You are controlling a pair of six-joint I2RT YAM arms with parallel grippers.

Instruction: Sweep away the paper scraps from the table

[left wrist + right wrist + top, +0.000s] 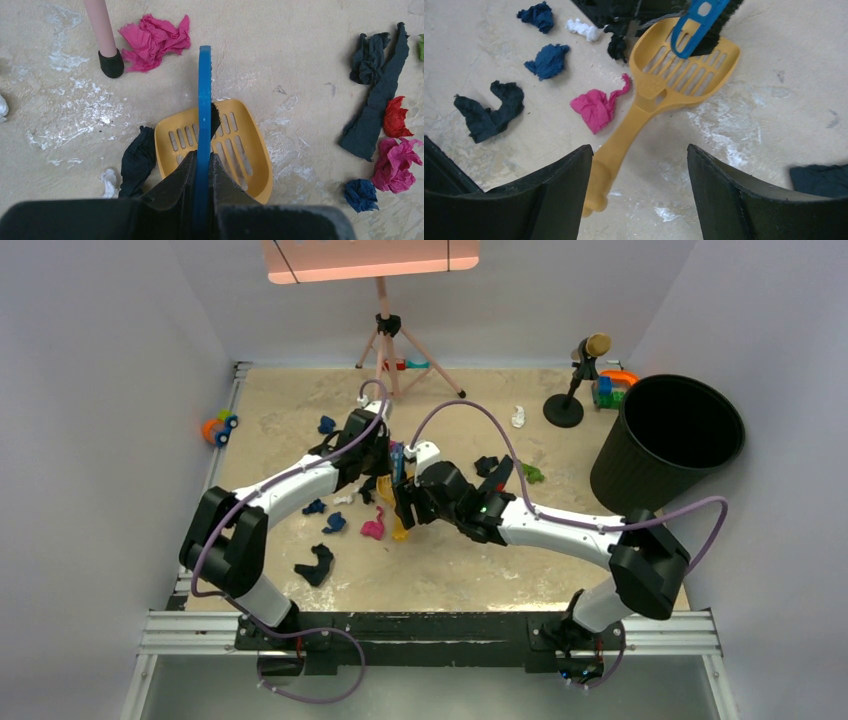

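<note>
Beige table [480, 575] open toward front rail [200, 630], paper scraps [373, 528] central, left tool [203, 167] clamping brush [204, 90], right tool [639, 152] released

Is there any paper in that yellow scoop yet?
Empty: only the blue hand brush sits in the yellow dustpan; the paper scraps lie on the table around it.

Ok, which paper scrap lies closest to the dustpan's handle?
The magenta-pink wad beside the yellow handle; the blue, black and white scraps lie farther left.
</note>
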